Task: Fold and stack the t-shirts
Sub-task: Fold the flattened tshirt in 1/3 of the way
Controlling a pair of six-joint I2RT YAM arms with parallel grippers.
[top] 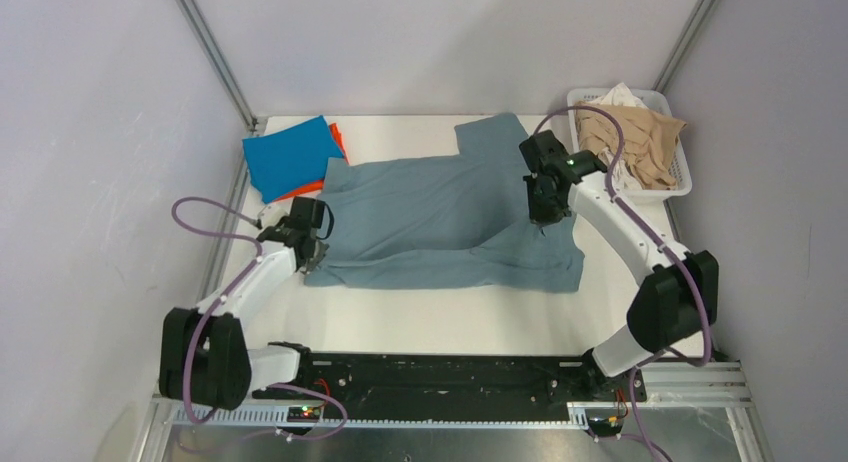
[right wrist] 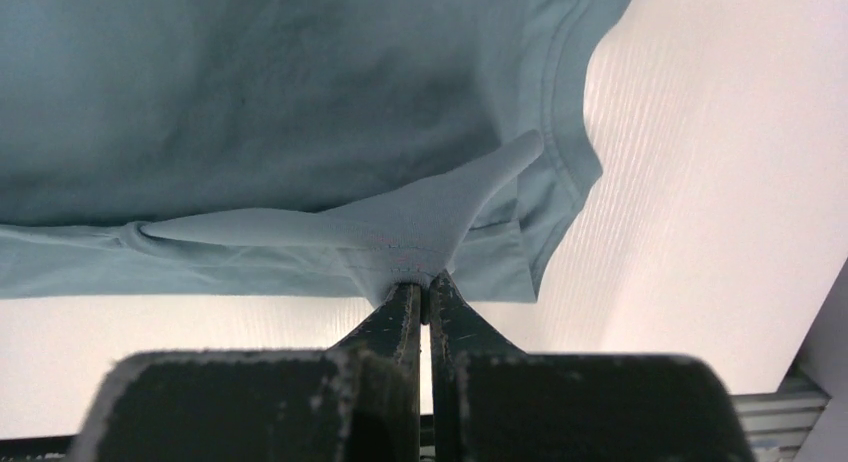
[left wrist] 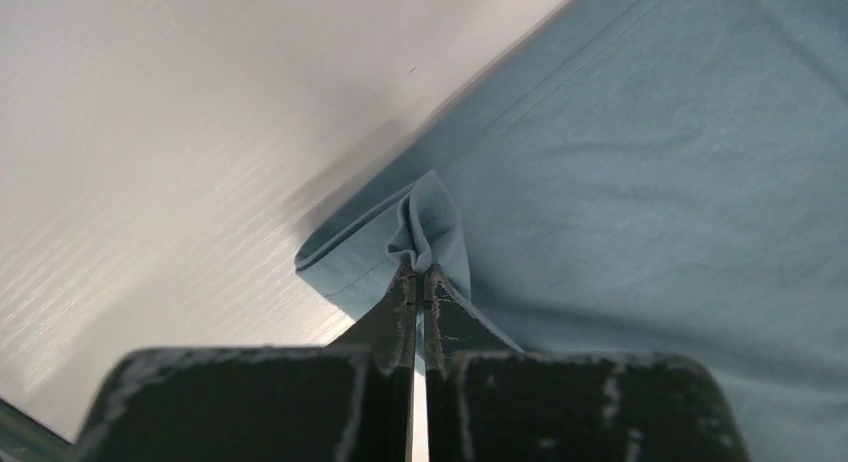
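A large grey-blue t-shirt [top: 440, 212] lies spread across the middle of the white table. My left gripper [top: 313, 252] is shut on a pinch of its hem at the near left corner [left wrist: 425, 232]. My right gripper [top: 543, 217] is shut on a pulled-up tent of the same shirt's fabric [right wrist: 420, 222] near its right side, beside the neckline [right wrist: 570, 102]. A folded bright blue t-shirt [top: 290, 157] rests on an orange t-shirt [top: 338, 137] at the back left, touching the grey-blue shirt's corner.
A white slatted basket [top: 680, 177] holding beige and white garments [top: 630, 132] stands at the back right corner. Metal frame posts rise at the back corners. Bare table [top: 450, 317] shows in front of the shirt.
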